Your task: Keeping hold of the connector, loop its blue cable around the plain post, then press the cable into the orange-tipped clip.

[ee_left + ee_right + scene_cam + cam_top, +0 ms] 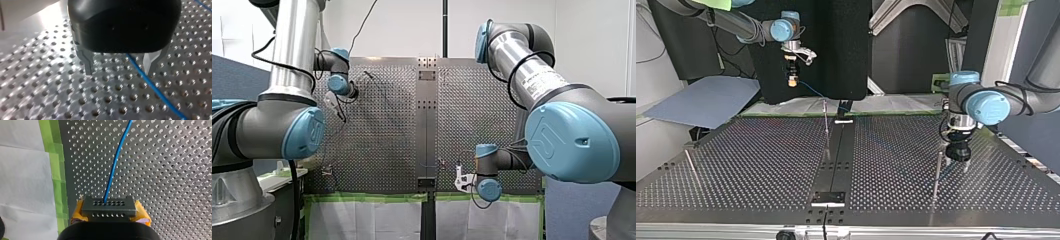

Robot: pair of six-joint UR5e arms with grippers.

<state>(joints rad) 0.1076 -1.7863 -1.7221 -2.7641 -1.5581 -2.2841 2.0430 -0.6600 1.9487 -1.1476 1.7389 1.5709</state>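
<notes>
Metal perforated table (pixel 761 165), green tape (pixel 56 170), blue cable (pixel 113 167), connector (pixel 109 206)

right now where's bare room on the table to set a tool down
Top view: bare plate between the left-edge post and centre post. Crowded at the right post: my left end effector hangs beside it, blue cable under it.

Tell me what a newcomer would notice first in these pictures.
Most striking is the blue cable. It runs out over the perforated table from a dark connector clamped between the yellow pads of my right gripper. In the left wrist view the cable slants across the table between the open metal fingers of my left gripper, close to one of them.
</notes>
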